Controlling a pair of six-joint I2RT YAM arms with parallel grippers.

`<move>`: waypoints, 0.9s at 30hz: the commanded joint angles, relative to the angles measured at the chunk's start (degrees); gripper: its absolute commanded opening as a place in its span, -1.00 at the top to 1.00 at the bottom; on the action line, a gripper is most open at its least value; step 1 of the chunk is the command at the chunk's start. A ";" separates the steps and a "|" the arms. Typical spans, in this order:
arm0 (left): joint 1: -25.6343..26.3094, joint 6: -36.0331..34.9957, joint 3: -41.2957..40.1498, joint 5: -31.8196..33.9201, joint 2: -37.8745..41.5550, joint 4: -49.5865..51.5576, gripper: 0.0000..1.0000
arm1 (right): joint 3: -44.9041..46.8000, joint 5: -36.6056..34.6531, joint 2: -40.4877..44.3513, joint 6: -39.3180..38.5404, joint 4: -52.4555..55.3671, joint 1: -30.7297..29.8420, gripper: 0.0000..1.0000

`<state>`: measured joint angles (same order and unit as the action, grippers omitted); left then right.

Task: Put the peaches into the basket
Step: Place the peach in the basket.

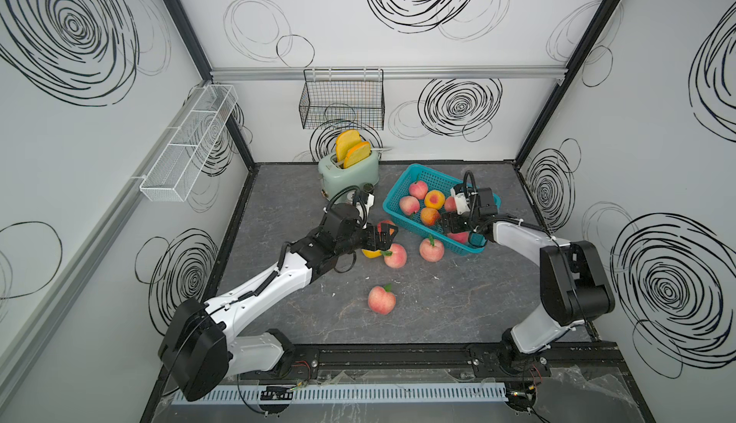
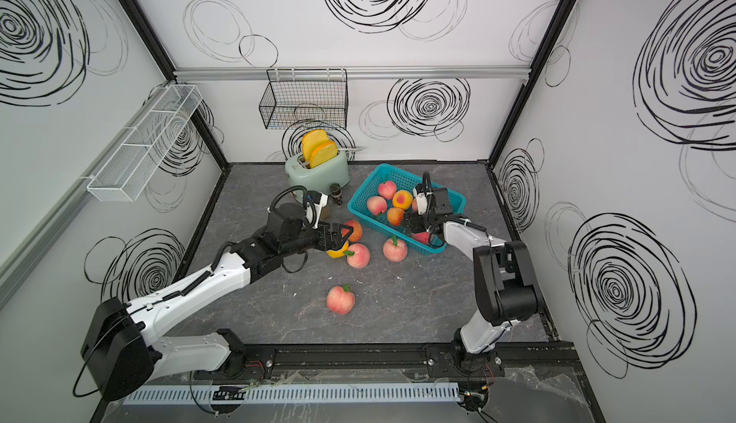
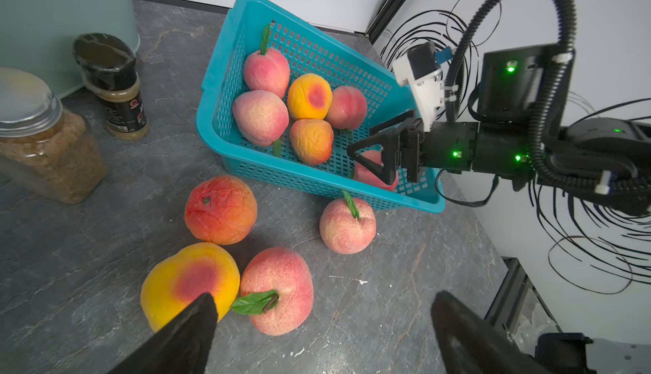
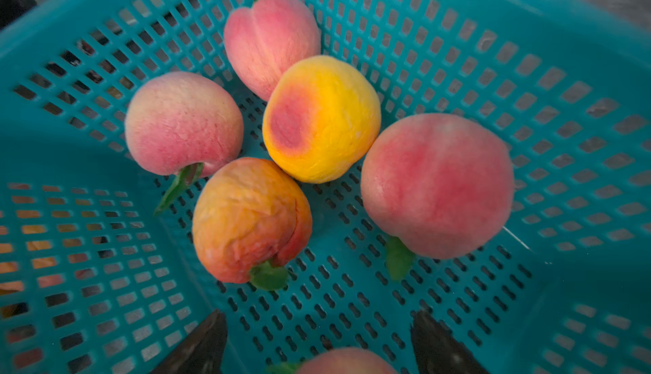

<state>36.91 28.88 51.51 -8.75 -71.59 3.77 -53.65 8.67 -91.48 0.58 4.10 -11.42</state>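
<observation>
We've got the right gripper (image 1: 447, 222) over the basket (image 1: 432, 178), fingers parted and gripping nothing, a pink peach (image 4: 345, 361) lying loose just beneath them. Five more peaches (image 4: 320, 118) sit clustered deeper in the basket. Over to the left gripper (image 1: 385, 239): fingers spread wide, empty, hovering above a yellow peach (image 3: 186, 277) on the table (image 1: 438, 313), three others close by beside the basket, and a lone peach (image 1: 381, 299) well apart toward the front

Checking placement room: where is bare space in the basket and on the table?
In the basket, bare floor lies between the five clustered peaches and the peach beneath the right gripper. The table is bare around the lone front peach. Crowded: near the left gripper, where four peaches bunch beside the basket.
</observation>
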 commanded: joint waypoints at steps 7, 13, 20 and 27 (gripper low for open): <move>2.44 -0.62 1.82 3.89 4.48 5.18 -0.97 | 5.66 1.32 13.21 1.09 -1.64 -2.40 -0.78; 3.81 0.03 0.06 5.89 6.51 8.45 -0.97 | 5.62 2.51 17.96 -0.14 0.90 -6.13 -0.82; 6.72 1.16 -1.73 8.46 9.29 11.41 -0.97 | 6.23 2.84 20.75 1.89 2.83 -10.25 -0.95; 9.76 1.06 -4.57 8.06 10.90 12.67 -0.97 | 10.73 1.90 24.88 5.45 1.53 -15.01 -0.99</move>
<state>45.78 29.45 48.21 -1.43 -61.89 16.10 -44.40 10.35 -68.79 3.90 4.86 -25.08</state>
